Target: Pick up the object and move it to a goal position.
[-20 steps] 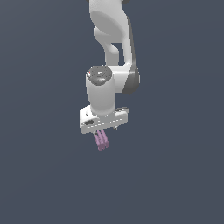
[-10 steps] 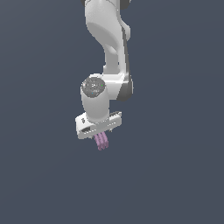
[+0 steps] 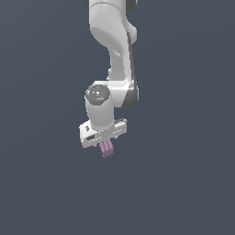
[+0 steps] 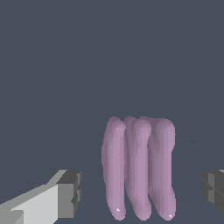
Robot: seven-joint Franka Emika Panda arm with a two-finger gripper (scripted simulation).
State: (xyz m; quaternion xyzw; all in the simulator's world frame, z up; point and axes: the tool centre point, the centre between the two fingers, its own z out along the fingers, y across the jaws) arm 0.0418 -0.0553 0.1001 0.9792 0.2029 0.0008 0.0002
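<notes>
**Q:** Status at that frame? Biggest things first.

**A:** My arm hung down from the top of the exterior view against a plain dark grey-blue backdrop. White links, dark joint band at the elbow side. The wrist housing sat below that, with its round grey cap facing the camera, and the white hand bar under it was tilted, lower toward the exterior view's left.

**Q:** And the jaws? The object?

**A:** The jaws were spread in the wrist view, with a grey pad on one side and the other at the opposite frame edge. I saw a clear gap between each pad and the object. The object lay between them, three pale purple ridges running parallel. In the exterior view the object stuck out just under the hand bar. Contact with it: couldn't tell from either view.
</notes>
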